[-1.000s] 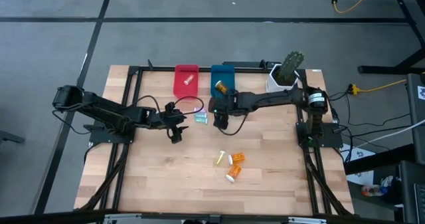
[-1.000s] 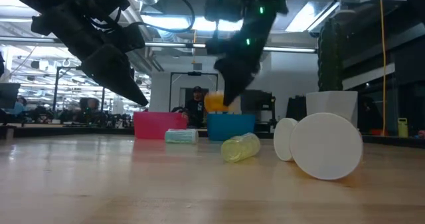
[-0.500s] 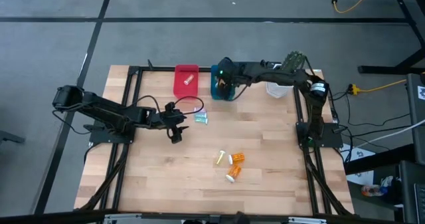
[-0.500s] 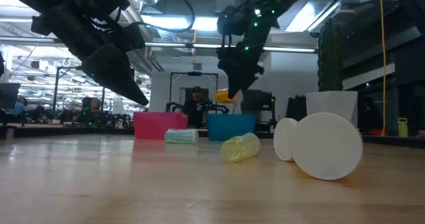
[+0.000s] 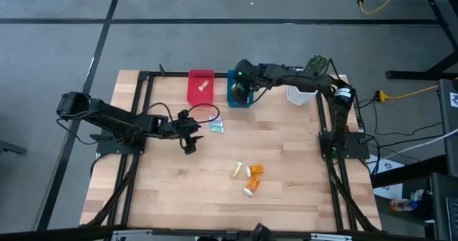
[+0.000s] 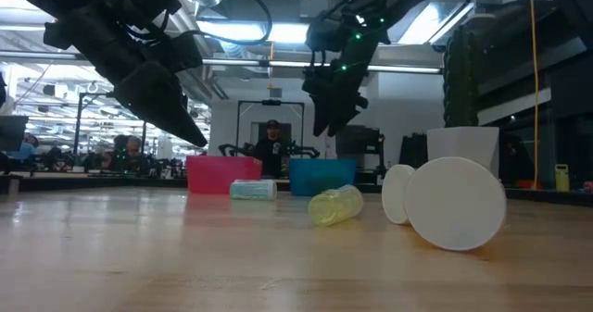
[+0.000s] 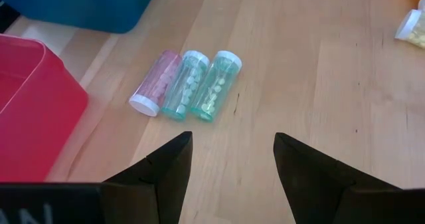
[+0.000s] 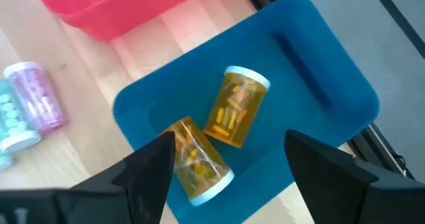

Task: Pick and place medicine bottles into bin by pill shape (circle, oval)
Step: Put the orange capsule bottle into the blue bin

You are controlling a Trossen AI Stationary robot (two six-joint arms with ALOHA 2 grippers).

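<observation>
Light wooden table [image 5: 215, 191] bearing a black frame, seen from above. The right arm reaches across its far edge so that the right gripper [image 5: 243, 84] hangs over the blue plastic bin [image 8: 319, 78], fingers spread and empty. The left gripper [image 5: 189, 142] hovers above the boards near the table's middle, fingers likewise spread with nothing between them. A white pot with a green cactus [image 5: 309, 80] stands at the far right corner. The red plastic bin [image 5: 200, 87] sits just beside the blue one and holds one small bottle.

Two translucent orange bottles with white caps [image 8: 234, 108] lie on their sides in the blue bin. A pink-tinted clear bottle and two teal-tinted clear bottles [image 7: 189, 84] lie side by side, touching, in front of the bins. A yellow-tinted bottle [image 6: 335, 204] and further orange bottles [image 5: 253, 178] lie nearer the front edge.
</observation>
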